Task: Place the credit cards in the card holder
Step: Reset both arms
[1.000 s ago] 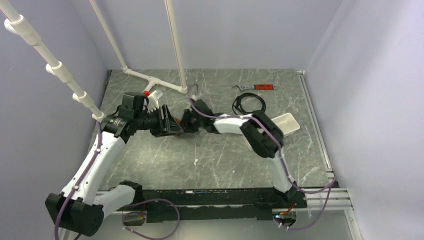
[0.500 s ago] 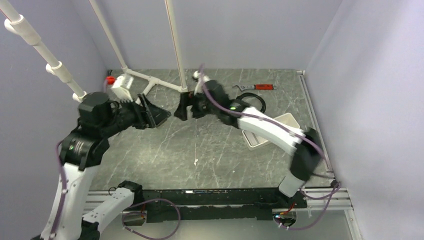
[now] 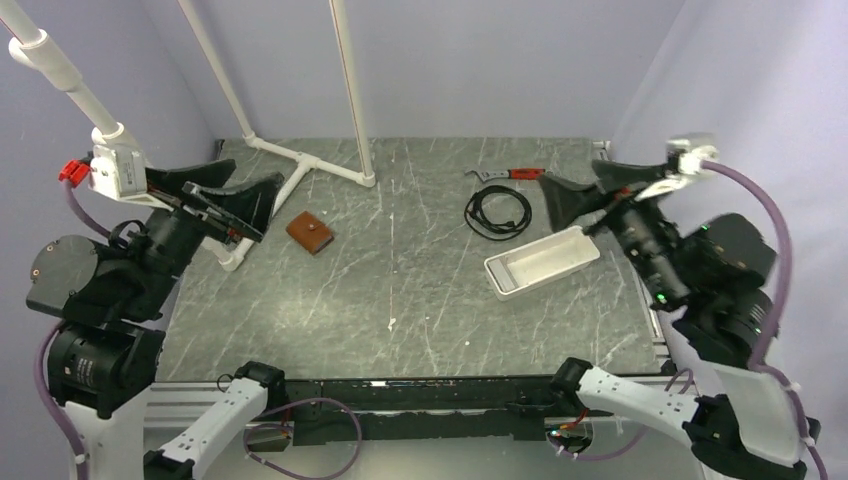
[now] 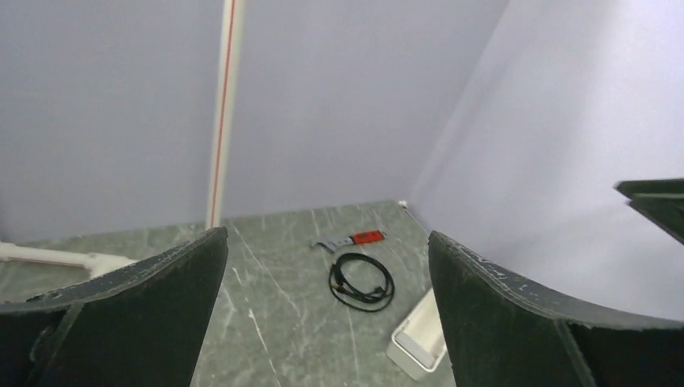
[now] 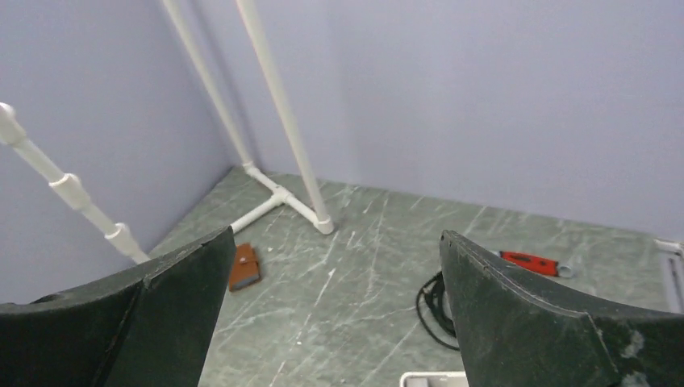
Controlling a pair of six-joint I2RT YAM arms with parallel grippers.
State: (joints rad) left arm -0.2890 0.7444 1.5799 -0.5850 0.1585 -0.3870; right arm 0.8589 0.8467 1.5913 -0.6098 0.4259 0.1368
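Left arm (image 3: 100, 290) and right arm (image 3: 700, 270) have swung from mid-worktop (image 3: 420, 290) up and out toward its side edges.
Left fingers (image 3: 255, 200) and right fingers (image 3: 565, 195) spread open, holding nothing; brown card holder (image 3: 309, 232) lies folded shut, rear-left, near the white pipe (image 3: 320, 165).

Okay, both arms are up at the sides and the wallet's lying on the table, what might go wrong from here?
1. The wallet lies closed and no cards are in view, so whether they sit inside cannot be checked; a missed one would go unnoticed.
2. The left hand hangs open close to the white pipe; a swing back toward the wallet may clip it.
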